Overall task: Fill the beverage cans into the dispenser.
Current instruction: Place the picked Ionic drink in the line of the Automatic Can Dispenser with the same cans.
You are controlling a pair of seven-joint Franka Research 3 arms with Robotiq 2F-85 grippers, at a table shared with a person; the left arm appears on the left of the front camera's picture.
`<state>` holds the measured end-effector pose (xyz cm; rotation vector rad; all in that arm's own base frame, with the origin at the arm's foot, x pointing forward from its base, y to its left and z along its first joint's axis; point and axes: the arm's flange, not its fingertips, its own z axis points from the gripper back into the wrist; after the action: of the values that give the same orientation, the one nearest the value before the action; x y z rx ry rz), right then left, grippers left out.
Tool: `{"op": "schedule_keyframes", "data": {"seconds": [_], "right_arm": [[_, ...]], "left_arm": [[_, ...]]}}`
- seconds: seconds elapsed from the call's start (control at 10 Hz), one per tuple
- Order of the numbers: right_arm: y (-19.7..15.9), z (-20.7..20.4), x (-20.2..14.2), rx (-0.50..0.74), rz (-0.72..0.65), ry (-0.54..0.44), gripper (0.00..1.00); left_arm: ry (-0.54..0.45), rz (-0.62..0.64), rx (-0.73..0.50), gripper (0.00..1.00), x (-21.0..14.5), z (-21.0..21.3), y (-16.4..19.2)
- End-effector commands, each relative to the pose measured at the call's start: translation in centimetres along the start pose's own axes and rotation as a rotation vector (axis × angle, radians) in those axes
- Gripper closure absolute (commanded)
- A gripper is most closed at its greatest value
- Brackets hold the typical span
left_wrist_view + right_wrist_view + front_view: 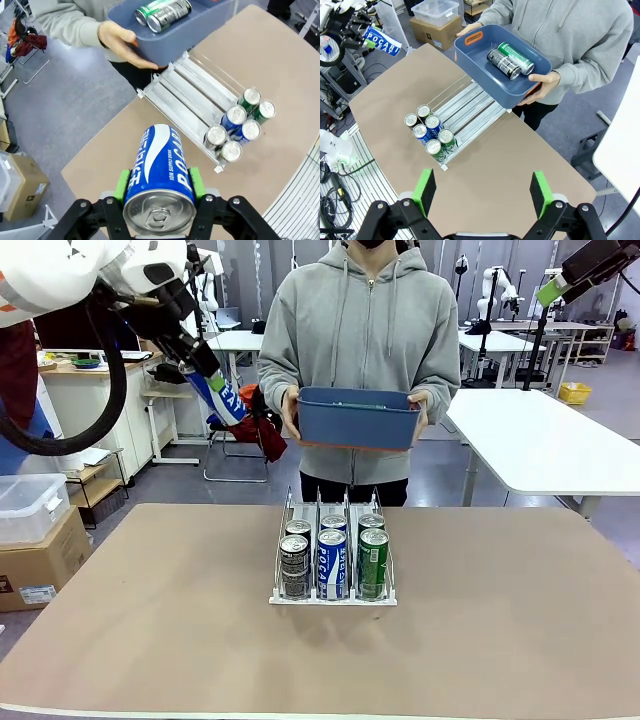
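My left pincer (159,184) squeezes one blue can (160,160). Down past it, six cans (235,117) stand in the dispenser (182,95). Two more cans (165,12) wait in the person's tub (200,32) beyond. My right pincer (482,192) is spread wide, empty

My can (159,170) is blue with a white wave and lettering. I see the racked cans (332,562) dark grey, blue, green. The tub (358,420) is blue, orange-handled.
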<state>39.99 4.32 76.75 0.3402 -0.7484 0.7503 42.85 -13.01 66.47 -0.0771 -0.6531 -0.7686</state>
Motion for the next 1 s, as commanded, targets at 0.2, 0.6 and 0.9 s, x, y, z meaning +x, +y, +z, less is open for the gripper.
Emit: {"op": "schedule_keyframes", "data": {"seconds": [0.2,0.6,0.9], "right_arm": [[0.0,0.0,-0.1,-0.004,-0.003,-0.008,0.0],[0.0,0.0,-0.1,-0.004,-0.003,-0.008,0.0],[0.0,0.0,-0.1,-0.004,-0.003,-0.008,0.0]], "left_arm": [[-0.003,-0.088,-0.005,0.43,-4.9,-0.7,-4.5],[-0.012,-0.112,-0.032,0.43,-8.0,-1.4,-7.7],[0.03,-0.101,-0.041,0.43,-7.3,-1.8,-7.9]]}}
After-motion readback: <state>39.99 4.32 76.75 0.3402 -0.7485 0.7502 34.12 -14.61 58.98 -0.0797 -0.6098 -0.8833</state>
